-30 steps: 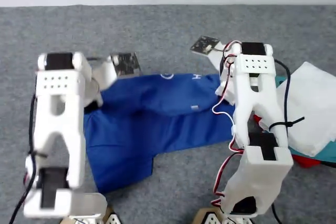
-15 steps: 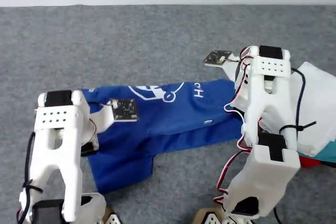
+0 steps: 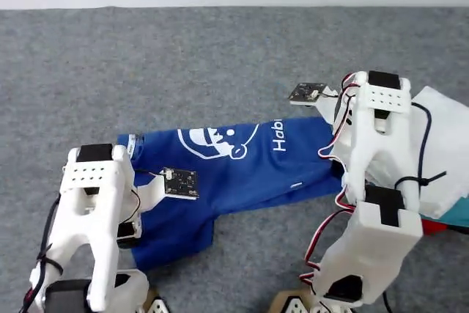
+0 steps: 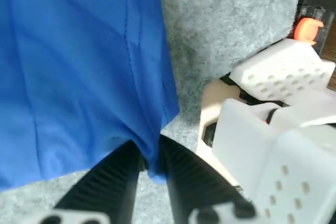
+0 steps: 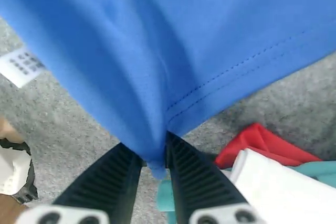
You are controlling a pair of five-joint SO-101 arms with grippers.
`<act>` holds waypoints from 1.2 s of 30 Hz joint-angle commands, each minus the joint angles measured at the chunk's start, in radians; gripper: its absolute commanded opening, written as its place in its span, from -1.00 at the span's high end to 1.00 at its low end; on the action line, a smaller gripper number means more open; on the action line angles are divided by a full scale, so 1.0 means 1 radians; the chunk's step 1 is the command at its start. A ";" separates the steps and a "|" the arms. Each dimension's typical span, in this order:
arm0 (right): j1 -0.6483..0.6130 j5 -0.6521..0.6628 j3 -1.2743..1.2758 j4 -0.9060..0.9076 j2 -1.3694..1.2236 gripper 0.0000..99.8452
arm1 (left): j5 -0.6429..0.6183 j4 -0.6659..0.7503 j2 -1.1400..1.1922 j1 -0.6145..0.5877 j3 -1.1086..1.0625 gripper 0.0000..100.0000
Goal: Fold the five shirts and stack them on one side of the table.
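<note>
Grey carpeted surface. Blue shirt spread across middle, white print facing up near far edge, one flap reaching toward near-left. Left arm over shirt's left end, its small circuit board above blue cloth. Right arm over shirt's right end. At right edge: white shirt atop teal cloth and red cloth, just beside right arm.

Bare table is stretching wide along the far edge and far left corner. The blue shirt is covering the middle, a shirt pile is crowding the right edge, and the left arm and right arm are blocking the near edge.
</note>
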State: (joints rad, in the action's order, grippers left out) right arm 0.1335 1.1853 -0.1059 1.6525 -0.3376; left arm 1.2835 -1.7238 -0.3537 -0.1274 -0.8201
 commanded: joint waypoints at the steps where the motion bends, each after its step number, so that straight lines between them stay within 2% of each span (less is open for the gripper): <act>1: -0.012 0.008 -0.012 0.005 0.016 0.94 | -0.035 -0.029 -0.029 0.005 0.015 0.88; 3: -0.005 0.002 -0.014 0.012 0.018 0.81 | -0.084 -0.028 -0.029 0.003 0.019 0.81; 7: -0.005 -0.104 -0.063 0.045 0.019 0.56 | -0.152 -0.014 -0.029 -0.023 0.061 0.74; 13: -0.012 -0.172 -0.245 0.102 0.016 0.53 | -0.210 -0.017 -0.029 -0.028 0.142 0.70; 16: -0.044 -0.273 -0.334 0.070 0.005 0.53 | -0.224 0.003 -0.029 -0.034 0.223 0.70; 20: -0.114 -0.448 -0.365 -0.087 -0.028 0.55 | -0.341 0.140 -0.025 -0.080 0.340 0.70; 22: -0.150 -0.502 -0.365 -0.174 -0.065 0.67 | -0.468 0.269 -0.018 -0.094 0.367 0.72; 25: -0.191 -0.528 -0.370 -0.289 -0.142 0.98 | -0.674 0.443 -0.017 -0.091 0.348 0.88; 27: -0.203 -0.532 -0.370 -0.340 -0.191 0.94 | -0.752 0.534 -0.009 -0.089 0.308 0.99; 33: -0.222 -0.528 -0.371 -0.475 -0.318 0.98 | -0.832 0.666 0.190 -0.074 0.259 0.99; 36: -0.214 -0.528 -0.371 -0.515 -0.374 0.98 | -0.830 0.646 0.331 -0.072 0.323 0.99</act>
State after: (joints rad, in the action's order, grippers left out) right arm -0.0798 0.6636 -0.4219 1.1799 -0.7012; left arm 0.4672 -1.0886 -0.1204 -0.2102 -0.5608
